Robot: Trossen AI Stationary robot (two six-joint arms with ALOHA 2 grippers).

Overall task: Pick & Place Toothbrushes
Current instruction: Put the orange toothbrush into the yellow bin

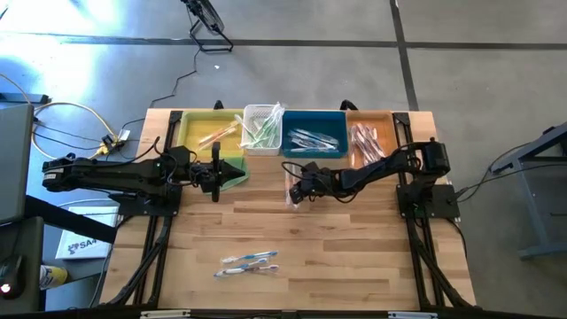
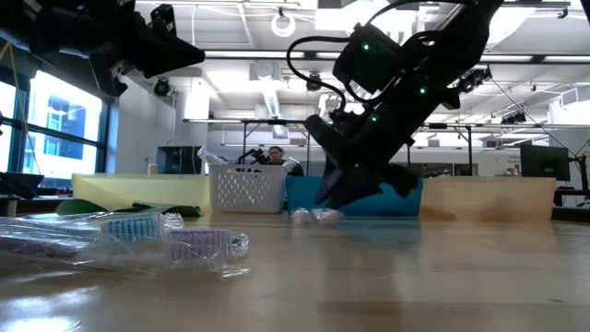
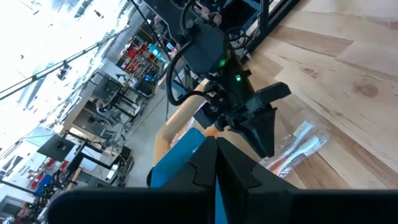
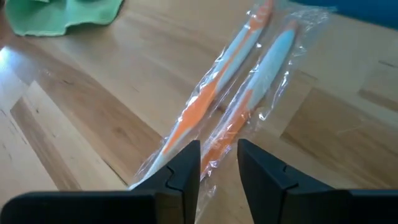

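Right pincer [image 4: 219,163] parted astride the clear-wrapped orange-and-white toothbrush pair [image 4: 239,99] on the wooden surface [image 4: 93,112]; left pincer [image 1: 215,168] together, beside them.

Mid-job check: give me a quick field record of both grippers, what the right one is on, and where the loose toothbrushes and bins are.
right gripper: low on the table, fingers straddling the orange toothbrush pack, narrow gap, not clearly clamped
left gripper: shut, empty, raised beside the green cloth
loose toothbrushes: blue and purple ones near the front edge
bins: yellow bin, white basket, blue bin, orange bin along the far edge
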